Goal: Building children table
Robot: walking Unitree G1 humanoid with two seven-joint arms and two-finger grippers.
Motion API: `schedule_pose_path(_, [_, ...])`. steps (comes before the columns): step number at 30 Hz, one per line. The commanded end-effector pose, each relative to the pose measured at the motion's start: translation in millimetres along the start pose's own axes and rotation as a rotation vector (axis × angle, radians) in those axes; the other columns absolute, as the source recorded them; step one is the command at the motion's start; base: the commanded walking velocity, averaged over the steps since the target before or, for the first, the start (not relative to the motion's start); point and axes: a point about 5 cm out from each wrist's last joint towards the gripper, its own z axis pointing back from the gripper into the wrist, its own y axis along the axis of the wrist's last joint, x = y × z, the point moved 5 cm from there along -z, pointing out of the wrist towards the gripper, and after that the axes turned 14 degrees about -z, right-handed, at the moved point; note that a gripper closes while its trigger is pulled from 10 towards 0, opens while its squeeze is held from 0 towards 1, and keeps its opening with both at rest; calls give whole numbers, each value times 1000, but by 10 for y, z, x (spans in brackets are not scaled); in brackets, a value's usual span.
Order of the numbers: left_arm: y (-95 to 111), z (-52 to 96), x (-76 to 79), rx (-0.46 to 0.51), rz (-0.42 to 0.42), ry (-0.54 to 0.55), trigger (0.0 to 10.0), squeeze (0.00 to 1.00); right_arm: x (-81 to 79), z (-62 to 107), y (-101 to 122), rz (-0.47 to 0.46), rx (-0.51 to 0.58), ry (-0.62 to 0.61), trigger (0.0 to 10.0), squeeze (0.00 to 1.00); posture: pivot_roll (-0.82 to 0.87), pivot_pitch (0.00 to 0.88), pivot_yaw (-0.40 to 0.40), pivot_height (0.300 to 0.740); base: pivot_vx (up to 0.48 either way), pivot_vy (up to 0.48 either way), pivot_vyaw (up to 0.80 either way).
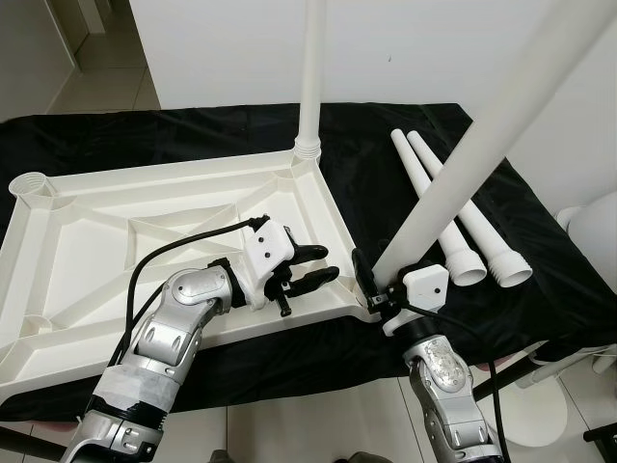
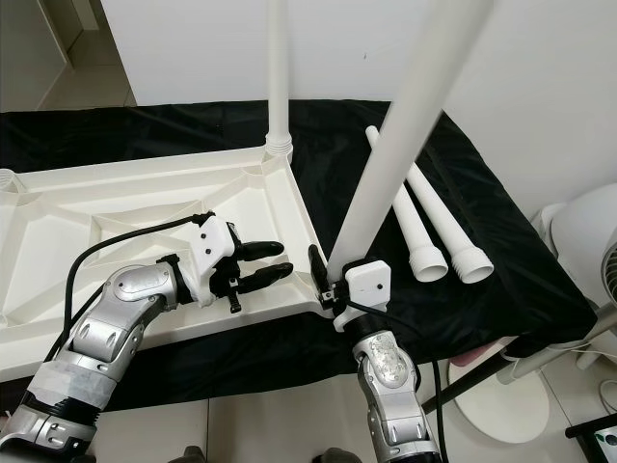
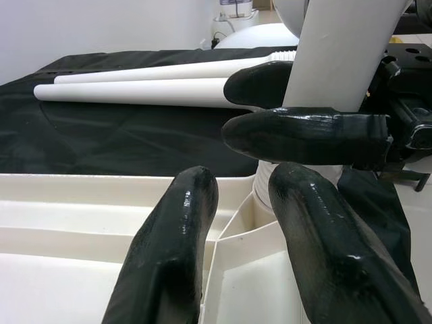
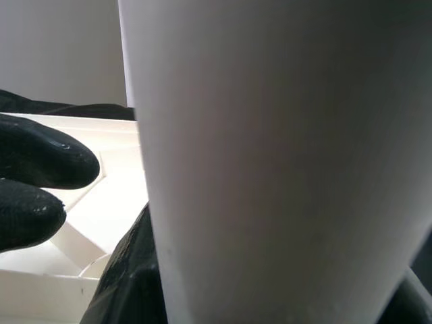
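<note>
Left eye view: we see the white tabletop [image 1: 145, 227] lying upside down, ribs up, on a black cloth [image 1: 386, 183] that covers the work surface. One leg [image 1: 310, 77] stands upright in the far corner socket. Two loose legs [image 1: 453, 212] lie side by side on the cloth to the right, flared ends toward us. Pale tiled floor [image 1: 106, 58] at far left, white wall [image 1: 222, 48] behind.

Right eye view: our right gripper [image 2: 333, 280] is clamped on a second leg [image 2: 395, 135] at the tabletop's near right corner; the leg tilts up and to the right. Our left gripper [image 2: 262, 262] hovers over the tabletop's right edge, fingers spread, holding nothing. A white fan base [image 2: 501, 405] sits on the floor at right.

Left wrist view: our two fingers [image 3: 175, 243] are apart above the rim, pointing at the corner socket; the right gripper's fingers wrap the leg just above it.

Right wrist view: leg up close, tabletop ribs behind.
</note>
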Motion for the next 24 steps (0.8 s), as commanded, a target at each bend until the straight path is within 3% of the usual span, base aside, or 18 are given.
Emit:
schedule_pose_path(1, [-10, -7, -33, -10, 6, 25, 10000, 0, -5, 78, -269, -10, -115, 1, 10000, 0, 47, 0, 11, 740, 0, 0, 0])
schedule_pose_path(13, [-7, -1, -40, -12, 2, 27, 10000, 0, 0, -5, -294, 13, -211, 50, 10000, 0, 50, 0, 13, 740, 0, 0, 0])
schedule_pose_path(18, [-6, 0, -39, -12, 4, 25, 10000, 0, -79, -12, -246, 47, -233, 140, 10000, 0, 49, 0, 13, 740, 0, 0, 0])
schedule_pose_path(24, [-1, 3, -44, -12, 2, 28, 10000, 0, -132, 0, -201, 14, -225, 185, 10000, 0, 52, 0, 11, 740, 0, 0, 0])
